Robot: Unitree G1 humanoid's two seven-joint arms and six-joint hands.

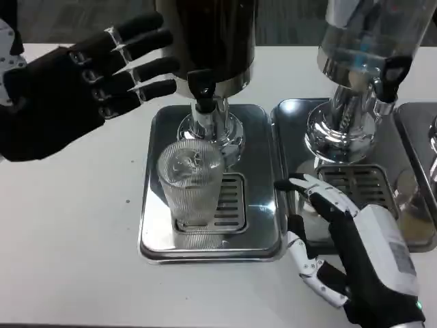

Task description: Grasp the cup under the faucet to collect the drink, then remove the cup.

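- A ribbed clear cup [190, 181] stands upright on the grate of a steel drip tray [158, 239], directly below the black faucet [202, 85] of a dark drink dispenser [206, 37]. No hand touches the cup.
- The left hand [82, 85], its dark palm toward the camera, hovers at upper left above the white surface [68, 260]. Its fingers are spread and hold nothing; the fingertips [160, 87] reach toward the dispenser body, just beside the faucet.
- The right hand [341, 236] rests low at lower right, white back up. Its fingers are apart and empty. It lies over the near edge of a second drip tray [290, 126], to the right of the cup's tray.
- A second dispenser [362, 41] with a clear body and chrome base [341, 130] stands on that second tray, with its own black faucet [389, 78].
- The edge of a third tray [420, 130] shows at far right.
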